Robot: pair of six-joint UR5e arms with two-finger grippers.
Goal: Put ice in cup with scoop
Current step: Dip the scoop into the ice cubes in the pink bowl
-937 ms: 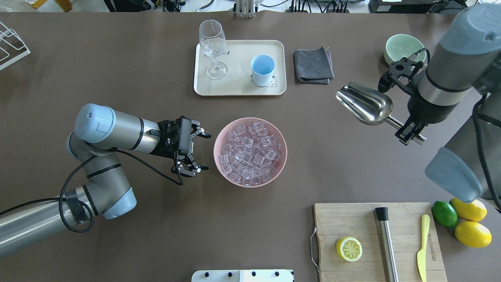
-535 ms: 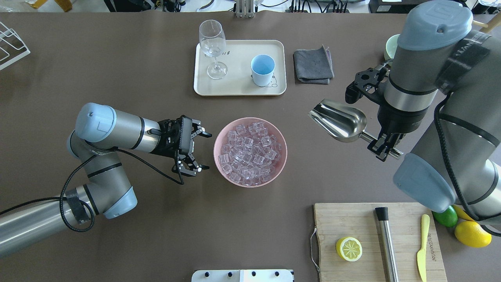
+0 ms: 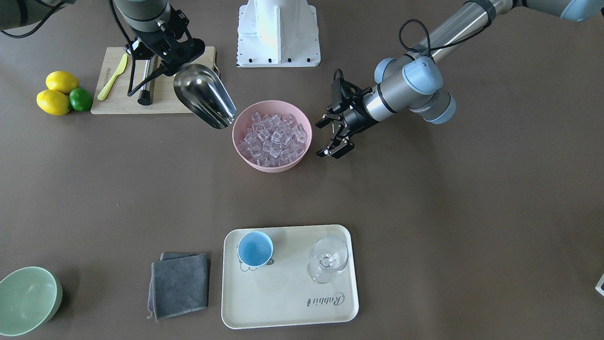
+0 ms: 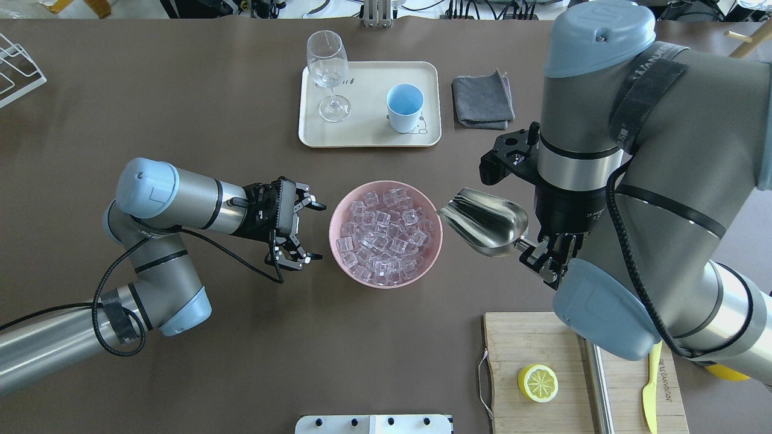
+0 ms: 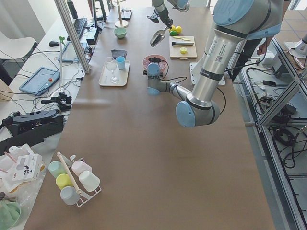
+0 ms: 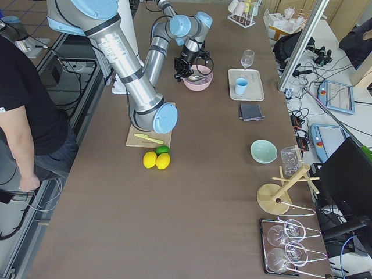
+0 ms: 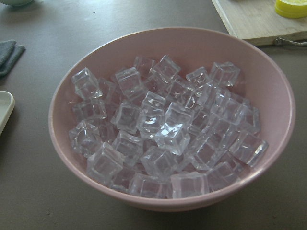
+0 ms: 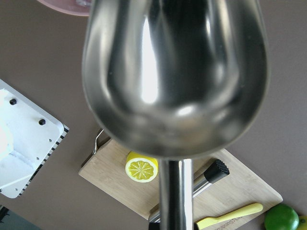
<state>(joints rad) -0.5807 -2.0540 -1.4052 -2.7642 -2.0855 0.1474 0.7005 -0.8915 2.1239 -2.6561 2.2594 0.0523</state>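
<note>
Overhead exterior, scoop [image 4: 485, 228] in right hand [image 4: 546, 258], beside ice [image 4: 386, 235]

One pink bowl [image 3: 273, 168], one green bowl [image 3: 28, 302], many ice cubes [image 3: 273, 137], one cup [image 3: 255, 249], one scoop [image 3: 205, 97], one wine glass [image 3: 328, 259].

So the ice [image 4: 385, 235] is a heap of little clear glassy cubes filling the pink bowl [image 4: 386, 285] mid-desk, none of it out yet. The scoop [image 4: 485, 228] is shiny steel and empty. It's up off the desk, the right claw [image 4: 546, 258] clamped on its short handle, trough mouth angled left with its tip just beside the bowl's right rim. The cup [image 4: 404, 107], light blue, sits upright and empty on the cream tray [image 4: 362, 135] at the far side.
</note>
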